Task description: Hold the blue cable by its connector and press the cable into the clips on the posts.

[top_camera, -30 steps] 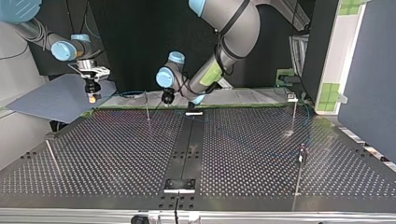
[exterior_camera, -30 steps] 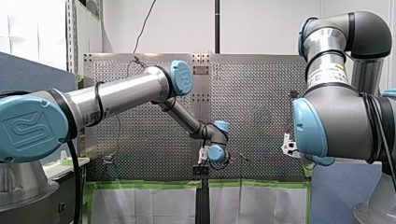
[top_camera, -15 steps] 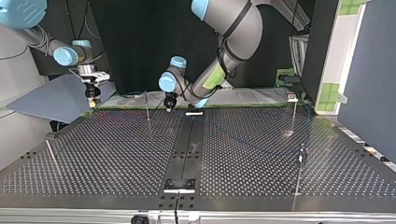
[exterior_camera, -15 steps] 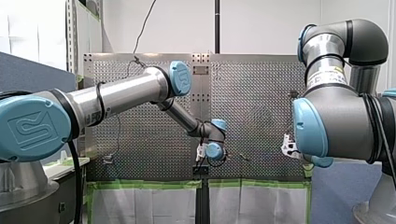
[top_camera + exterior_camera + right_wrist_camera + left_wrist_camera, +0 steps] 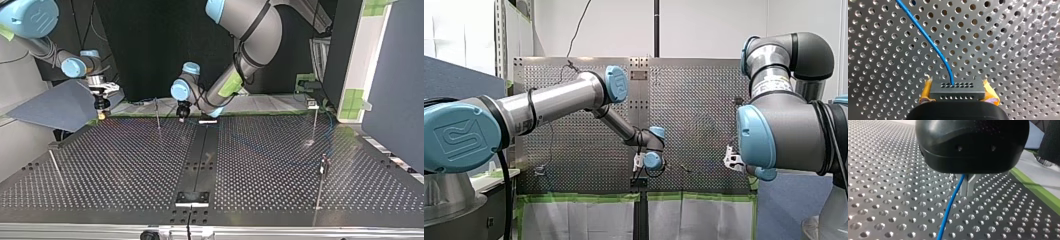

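Blue cable is running over the desk near its edge by the arms; my right pincer is clamping its connector. Whether my left pincer is gripping it, I cannot tell; a hard pull may be dragging the connector loose.

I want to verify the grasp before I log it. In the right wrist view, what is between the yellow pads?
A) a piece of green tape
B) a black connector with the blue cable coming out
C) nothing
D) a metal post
B: the black connector sits clamped between the yellow pads of my right gripper, and the blue cable leaves its face.
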Robot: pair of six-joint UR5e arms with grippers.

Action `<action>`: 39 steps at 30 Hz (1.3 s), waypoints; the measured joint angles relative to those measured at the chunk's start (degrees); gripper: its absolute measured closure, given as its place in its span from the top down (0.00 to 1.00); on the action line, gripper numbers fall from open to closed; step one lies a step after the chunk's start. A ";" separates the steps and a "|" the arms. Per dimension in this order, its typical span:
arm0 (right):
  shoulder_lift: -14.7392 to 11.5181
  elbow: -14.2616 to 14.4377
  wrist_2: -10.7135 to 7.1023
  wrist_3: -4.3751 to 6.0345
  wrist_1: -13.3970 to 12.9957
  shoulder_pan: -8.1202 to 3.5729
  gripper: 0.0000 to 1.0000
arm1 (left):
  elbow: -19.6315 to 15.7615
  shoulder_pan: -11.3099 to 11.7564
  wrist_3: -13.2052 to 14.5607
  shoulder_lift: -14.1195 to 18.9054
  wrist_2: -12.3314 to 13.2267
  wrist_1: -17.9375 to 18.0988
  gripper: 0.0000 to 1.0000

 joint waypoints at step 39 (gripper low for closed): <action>5.08 -11.19 7.04 -2.34 2.84 1.82 0.00 | 0.89 -1.78 0.64 -3.85 -0.76 -2.07 0.00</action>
